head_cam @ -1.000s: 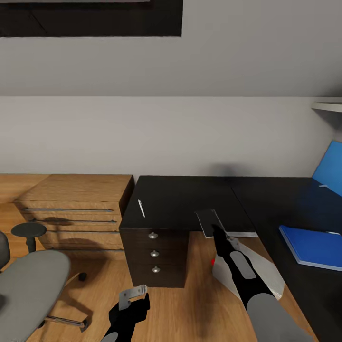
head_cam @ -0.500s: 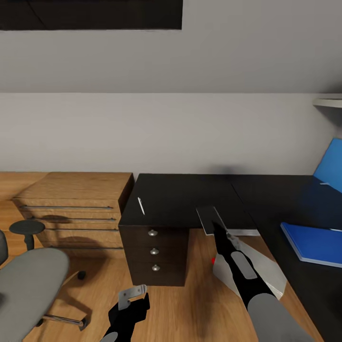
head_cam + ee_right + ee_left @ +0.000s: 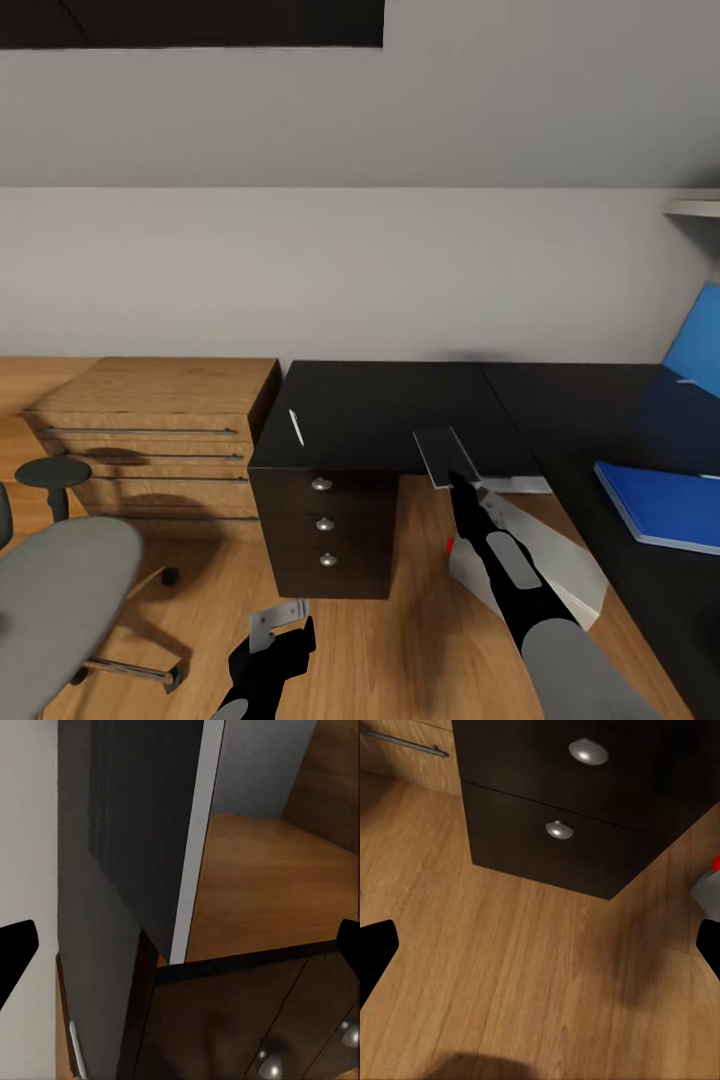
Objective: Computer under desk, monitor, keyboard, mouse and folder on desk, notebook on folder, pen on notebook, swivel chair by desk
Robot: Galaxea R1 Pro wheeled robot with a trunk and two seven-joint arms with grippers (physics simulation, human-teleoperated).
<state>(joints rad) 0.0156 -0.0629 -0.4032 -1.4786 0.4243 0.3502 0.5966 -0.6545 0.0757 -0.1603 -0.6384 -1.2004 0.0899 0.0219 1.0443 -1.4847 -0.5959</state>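
Glossy black counter (image 3: 400,405), L-shaped, dark drawer block under its left end with round silvery knobs (image 3: 589,751). Thin white pen (image 3: 297,427) lying on counter at 10 o'clock from notebook. Right gripper (image 3: 452,478) open at notebook (image 3: 445,455): thin dark grey rectangle, tilted, at counter's front edge. Flat bright blue folder (image 3: 660,505) on counter at 3 o'clock. Grey upholstered swivel chair (image 3: 55,590) at 8 o'clock. Pale boxy computer (image 3: 545,555) on wood-grain floor. Left gripper (image 3: 278,622) open, empty; left wrist view adds its black fingers (image 3: 375,949) wide apart above floor.

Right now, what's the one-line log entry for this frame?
left gripper open, empty | right gripper at notebook by desk edge, open | pen on desk | folder on desk
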